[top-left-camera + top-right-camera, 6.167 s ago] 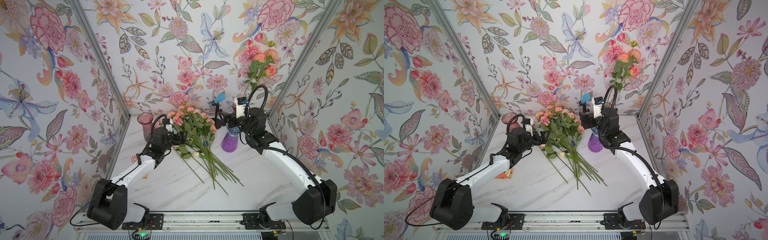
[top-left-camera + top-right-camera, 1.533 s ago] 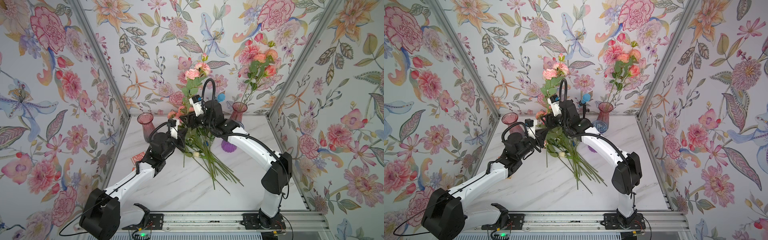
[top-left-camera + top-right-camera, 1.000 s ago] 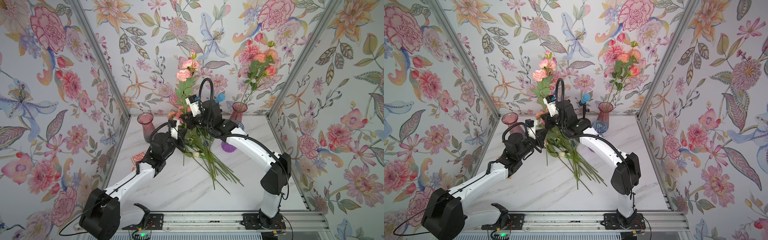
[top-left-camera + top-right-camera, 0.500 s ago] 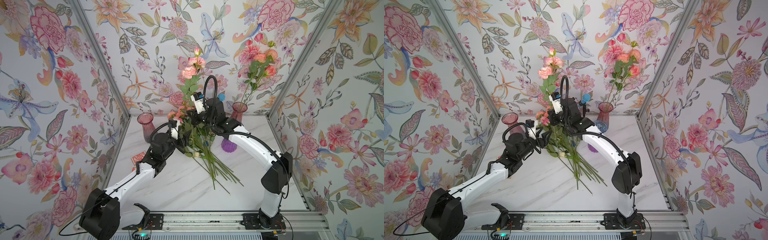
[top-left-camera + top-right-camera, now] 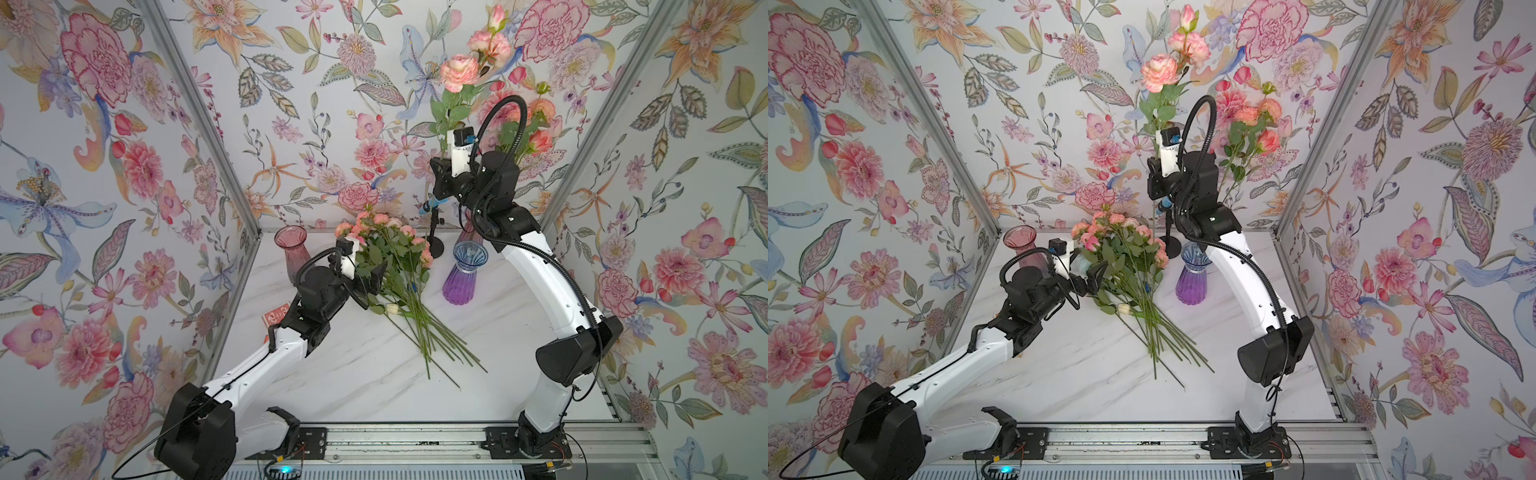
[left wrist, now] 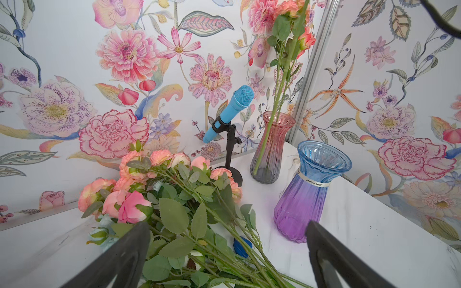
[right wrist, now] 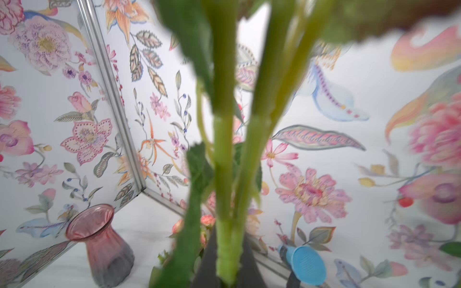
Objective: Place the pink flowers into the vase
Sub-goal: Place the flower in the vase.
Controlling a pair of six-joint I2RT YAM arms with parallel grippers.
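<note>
Pink flowers [image 5: 459, 72] clamped upright in right tool [image 7: 228, 264].

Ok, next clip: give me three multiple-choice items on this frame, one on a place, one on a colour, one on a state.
1. Where does the loose bunch of pink flowers lie?
A. Standing in a vase
B. Flat on the table
C. On the floor
2. What colour is the blue-rimmed vase at its base?
A. Purple
B. Green
C. Yellow
3. How is the right gripper?
A. Open, empty
B. Shut, empty
C. Shut on green stems
B: both top views show it lying on the marble. A: the left wrist view shows the fade. C: the right wrist view shows stems pinched between its fingers.
</note>
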